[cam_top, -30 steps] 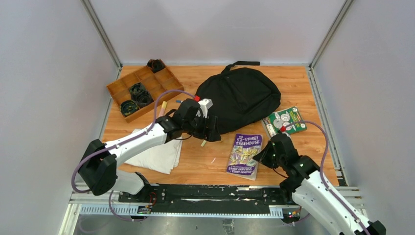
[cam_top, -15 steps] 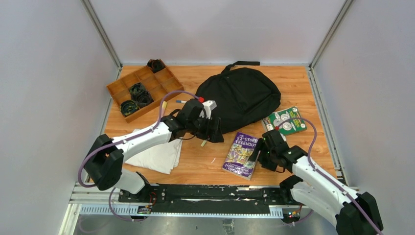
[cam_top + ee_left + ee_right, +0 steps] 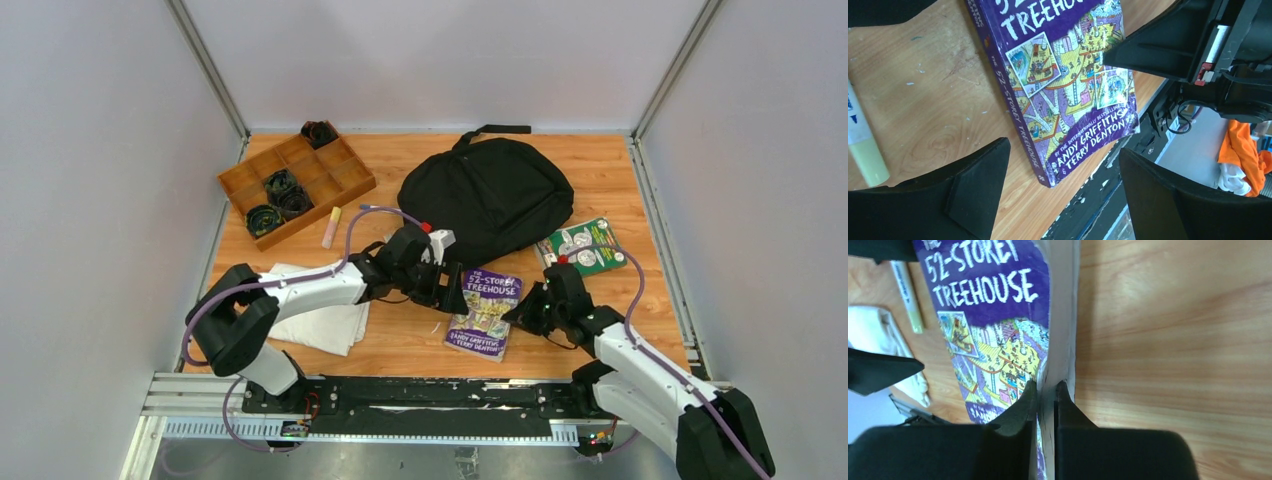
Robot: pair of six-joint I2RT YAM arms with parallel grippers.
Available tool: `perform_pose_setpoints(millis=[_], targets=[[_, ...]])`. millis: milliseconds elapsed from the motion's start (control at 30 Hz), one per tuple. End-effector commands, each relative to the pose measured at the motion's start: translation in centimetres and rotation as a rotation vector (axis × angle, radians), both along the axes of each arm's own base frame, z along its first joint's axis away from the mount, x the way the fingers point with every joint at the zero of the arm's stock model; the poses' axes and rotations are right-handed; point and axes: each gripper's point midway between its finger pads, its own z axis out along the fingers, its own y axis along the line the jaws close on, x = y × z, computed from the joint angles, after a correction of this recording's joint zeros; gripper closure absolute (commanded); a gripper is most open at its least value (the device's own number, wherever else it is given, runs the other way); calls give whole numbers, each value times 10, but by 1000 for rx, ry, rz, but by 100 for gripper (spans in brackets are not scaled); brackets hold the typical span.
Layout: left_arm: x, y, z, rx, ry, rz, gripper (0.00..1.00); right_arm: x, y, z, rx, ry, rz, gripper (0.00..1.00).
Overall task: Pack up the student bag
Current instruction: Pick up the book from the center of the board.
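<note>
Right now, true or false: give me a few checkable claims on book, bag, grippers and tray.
The purple book is inside the student bag. False: it lies on the table, outside the bag.
The right gripper pinches the book's page edge. True.
The left gripper is shut. False: its jaws stand wide open at the book's spine side.
The wooden tray sits left of the bag. True.
</note>
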Motion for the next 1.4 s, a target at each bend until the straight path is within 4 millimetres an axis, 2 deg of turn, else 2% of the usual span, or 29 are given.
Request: perform_pose_setpoints(millis=[0, 167, 367, 467, 533, 633, 767, 900, 933, 1100, 1267, 1367], targets=[[-2, -1, 7, -23, -31, -11, 14, -7, -1, -4, 41, 28, -22, 100], [-3, 6, 33, -51, -67, 2, 13, -2, -2, 39, 94, -64, -60, 100], [-3, 12, 79, -158, -77, 64, 12, 2, -16, 95, 127, -185, -170, 100], [7, 23, 96, -197, -72, 150, 10, 5, -18, 122, 153, -245, -195, 100], [16, 34, 102, -221, -67, 243, 5, 9, -21, 137, 166, -286, -219, 100], [22, 36, 120, -342, -114, 312, 0, 15, -23, 159, 202, -346, -254, 100], [22, 39, 122, -427, -126, 351, 0, 25, -14, 180, 303, -403, -270, 100], [19, 35, 123, -546, -133, 342, 0, 36, -5, 190, 410, -424, -303, 100], [18, 37, 118, -569, -122, 357, 0, 39, -3, 194, 435, -431, -308, 100], [23, 57, 134, -778, -183, 479, 0, 54, 8, 207, 495, -451, -300, 100], [13, 46, 142, -838, -150, 405, 0, 66, 27, 217, 553, -426, -250, 100], [17, 44, 143, -887, -122, 425, 0, 72, 35, 222, 587, -428, -229, 100]])
